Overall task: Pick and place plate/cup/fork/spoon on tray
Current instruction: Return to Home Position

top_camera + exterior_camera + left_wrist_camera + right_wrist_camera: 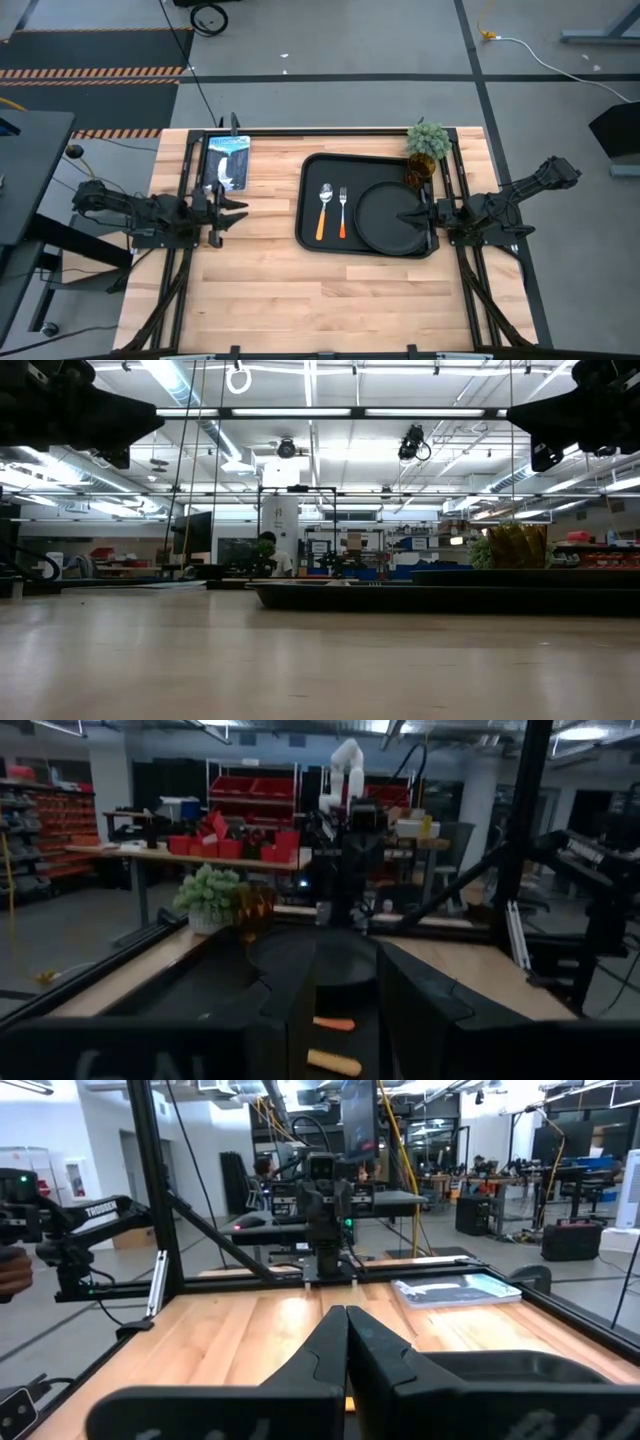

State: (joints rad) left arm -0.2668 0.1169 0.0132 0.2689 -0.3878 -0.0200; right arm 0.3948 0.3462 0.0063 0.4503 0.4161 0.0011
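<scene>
The right gripper (pixel 413 214) is pressed shut with nothing in it, over the plate (pixel 385 218). The plate, fork (pixel 342 211) and spoon (pixel 324 209) are laid inside the tray (pixel 306 190). The cup (pixel 418 168) is seen at the tray's far right corner. The left gripper (pixel 236 208) is spread apart above bare table (pixel 300 290).

Wooden desk (pixel 300 290) under my arms: black tray (pixel 308 200) right of centre, potted plant (pixel 428 139) far right, booklet (pixel 227 160) far left.
</scene>
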